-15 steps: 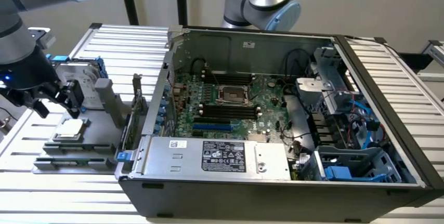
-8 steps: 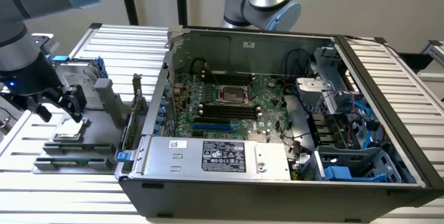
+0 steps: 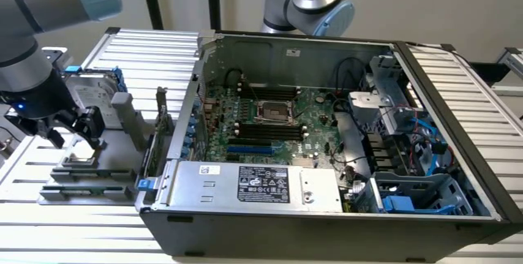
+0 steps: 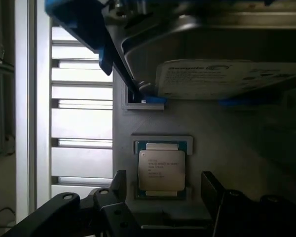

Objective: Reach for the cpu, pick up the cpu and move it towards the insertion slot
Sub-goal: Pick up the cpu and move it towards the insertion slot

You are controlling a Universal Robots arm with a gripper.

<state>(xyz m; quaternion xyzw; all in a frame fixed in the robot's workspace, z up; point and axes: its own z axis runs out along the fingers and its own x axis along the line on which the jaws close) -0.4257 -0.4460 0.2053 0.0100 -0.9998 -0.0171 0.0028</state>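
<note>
The cpu (image 4: 161,170) has a dull silvery metal top; the gripper (image 4: 164,188) looks matt black; the hard drive (image 4: 227,74) is smooth metal, paper-labelled, framed in blue plastic; the insertion slot (image 3: 275,111) shines metallic.

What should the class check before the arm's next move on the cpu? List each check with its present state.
1. Jaws open: ok, one on each side of the cpu.
2. Cpu flat in its grey holder: ok.
3. Jaws gripping cpu: not ok, gaps show.
4. Hard drive apart from jaws: ok.
5. Insertion slot empty: ok.
</note>
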